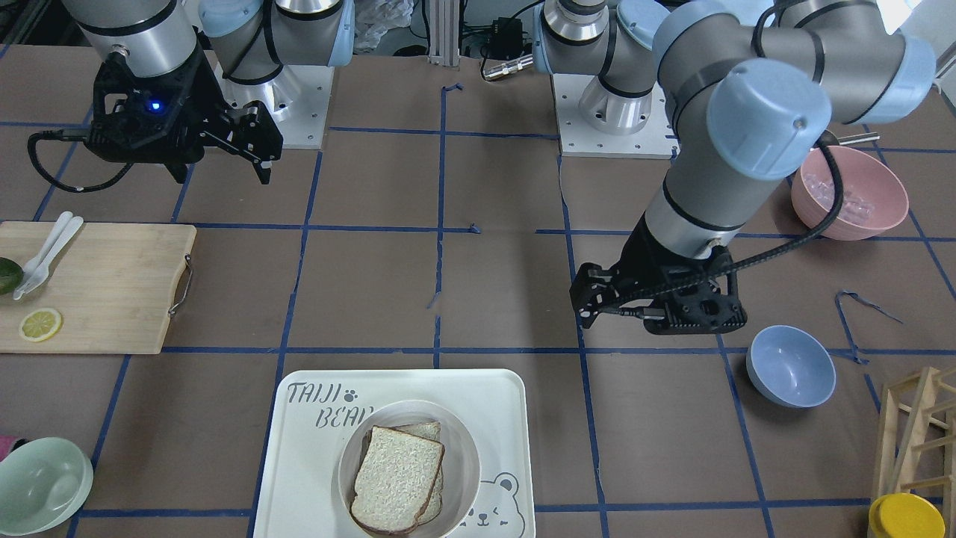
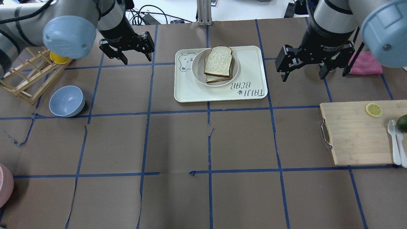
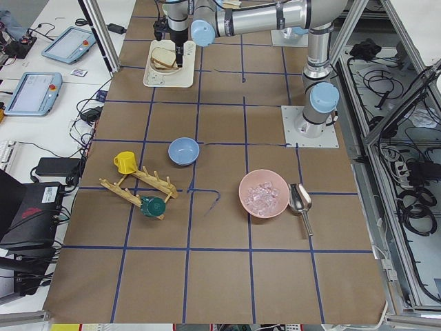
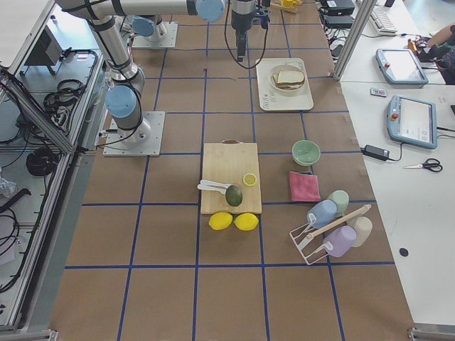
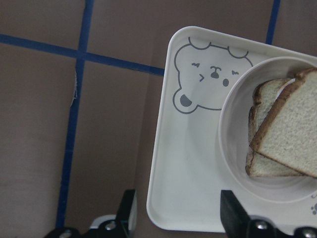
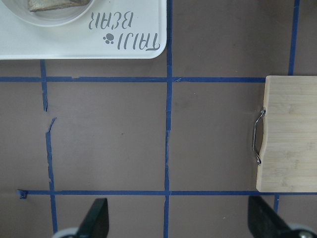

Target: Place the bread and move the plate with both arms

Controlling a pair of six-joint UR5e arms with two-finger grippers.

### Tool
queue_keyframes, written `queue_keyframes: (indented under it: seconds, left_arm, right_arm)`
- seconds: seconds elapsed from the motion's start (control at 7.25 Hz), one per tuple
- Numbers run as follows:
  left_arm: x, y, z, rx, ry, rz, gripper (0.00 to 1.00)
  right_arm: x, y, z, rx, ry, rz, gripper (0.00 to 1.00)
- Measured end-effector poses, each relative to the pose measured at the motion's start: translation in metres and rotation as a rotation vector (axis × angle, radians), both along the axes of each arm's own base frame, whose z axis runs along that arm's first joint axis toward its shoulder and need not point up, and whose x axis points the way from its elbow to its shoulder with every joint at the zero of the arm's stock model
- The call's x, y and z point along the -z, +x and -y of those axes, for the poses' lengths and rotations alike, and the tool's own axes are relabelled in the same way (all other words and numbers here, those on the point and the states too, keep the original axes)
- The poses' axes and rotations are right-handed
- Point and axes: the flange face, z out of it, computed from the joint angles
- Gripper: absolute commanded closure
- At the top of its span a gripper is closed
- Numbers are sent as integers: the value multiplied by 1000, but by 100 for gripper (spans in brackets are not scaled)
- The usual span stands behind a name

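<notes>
Either side of the TAIJI BEAR tray [image 2: 249,60], left end effector [image 2: 136,59] and right end effector [image 2: 302,76] gape wide

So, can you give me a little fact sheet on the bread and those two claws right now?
Bread: lies on top of a second slice, both in the plate
Plate: sits on the bear tray
Left claw: open, empty, hovering by the tray's bear end
Right claw: open, empty, hovering by the tray's lettered end
</notes>
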Motion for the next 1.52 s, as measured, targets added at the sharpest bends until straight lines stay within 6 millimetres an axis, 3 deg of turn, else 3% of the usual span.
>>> queue_keyframes:
  seconds: [0.28,0.41,0.83,1.52]
  left_arm:
    - [-45,9,-37,3,20,36,0]
    - [-54,8,-46,0,21,30,0]
    - [-67,4,-51,-1,7,11,0]
    - [-68,3,-62,1,46,14,0]
  right_arm:
    - [1,0,0,-1,3,0,0]
    - [1,-1,0,-3,4,0,0]
    - [0,-6,2,5,3,0,0]
    - [-3,-7,0,9,-3,2,0]
